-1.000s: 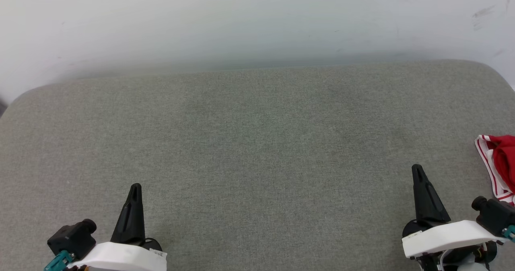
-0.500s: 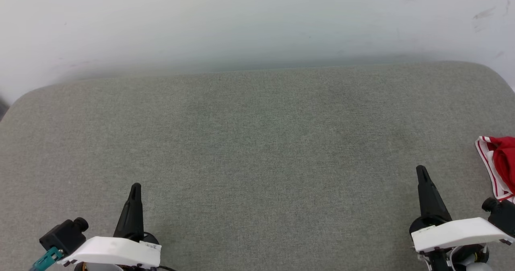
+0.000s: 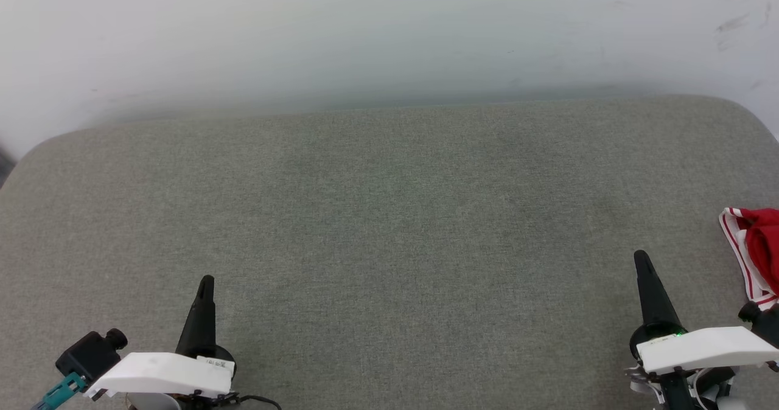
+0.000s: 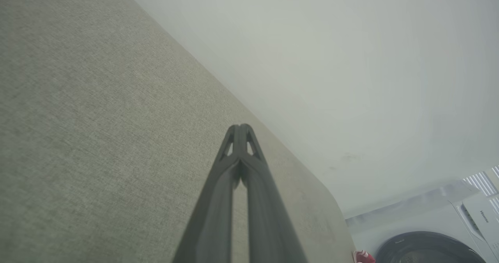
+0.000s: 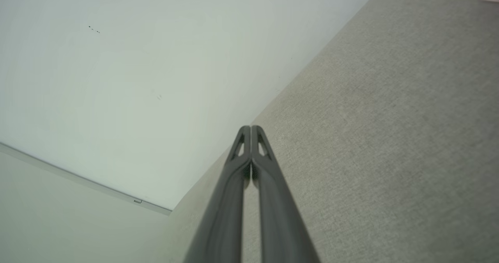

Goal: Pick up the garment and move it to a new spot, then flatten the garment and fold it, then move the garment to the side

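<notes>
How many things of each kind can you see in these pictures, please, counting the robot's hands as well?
Shirt: 1, red and white shirt at the table's right edge
Hands: 2, left hand and right hand, both shut and empty
Table: 1, grey padded table
Washing machine: 1, white washing machine past the table's end
Total: 5

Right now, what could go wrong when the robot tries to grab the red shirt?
1. The garment lies bunched at the far right of the grey surface, partly cut off by the head view's edge, so a reach might catch only a loose fold.
2. The right gripper and left gripper are both shut. Unless one opens first, it would probably just push the cloth along.
</notes>
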You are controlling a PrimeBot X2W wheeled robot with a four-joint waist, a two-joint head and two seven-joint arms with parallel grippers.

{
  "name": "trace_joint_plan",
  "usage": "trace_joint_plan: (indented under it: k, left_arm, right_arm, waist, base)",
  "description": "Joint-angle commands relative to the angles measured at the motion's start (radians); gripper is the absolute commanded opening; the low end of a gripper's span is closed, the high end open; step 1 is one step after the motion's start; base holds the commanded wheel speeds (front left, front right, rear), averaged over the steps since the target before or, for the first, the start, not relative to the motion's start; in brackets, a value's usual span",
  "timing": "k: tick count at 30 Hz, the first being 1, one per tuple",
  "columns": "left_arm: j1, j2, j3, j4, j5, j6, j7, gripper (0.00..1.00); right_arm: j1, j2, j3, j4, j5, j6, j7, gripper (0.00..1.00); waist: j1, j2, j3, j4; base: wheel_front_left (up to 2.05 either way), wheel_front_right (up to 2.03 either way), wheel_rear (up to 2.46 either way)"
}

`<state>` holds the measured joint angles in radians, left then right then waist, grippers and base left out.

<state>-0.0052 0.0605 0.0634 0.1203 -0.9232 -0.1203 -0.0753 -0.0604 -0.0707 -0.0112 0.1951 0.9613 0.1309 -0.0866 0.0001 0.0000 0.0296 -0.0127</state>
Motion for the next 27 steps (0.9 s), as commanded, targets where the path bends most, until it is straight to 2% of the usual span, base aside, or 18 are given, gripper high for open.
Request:
trace_joint_plan:
  k: [1,8,27]
  left_arm:
    - [-0.023,0.008,0.002,-0.005,-0.029,-0.004,0.006,0.00]
    - [-0.037,0.008,0.006,0.016,-0.137,-0.005,0.033,0.00]
    - [-0.063,0.007,0.016,0.054,-0.337,-0.008,0.083,0.00]
  right_arm:
    - [-0.025,-0.009,-0.004,-0.007,0.029,0.000,0.005,0.00]
    - [-0.031,-0.009,-0.013,0.002,0.133,0.000,0.032,0.00]
    - [-0.037,-0.008,-0.033,0.018,0.326,0.000,0.082,0.00]
  waist:
    - [-0.0001,0.0000,0.000,0.000]
    - [-0.0001,0.0000,-0.004,0.002]
    - [-0.0001,0.0000,-0.010,0.005]
  base:
    - [0.00,0.00,0.00]
    - [0.00,0.00,0.00]
    - [0.00,0.00,0.00]
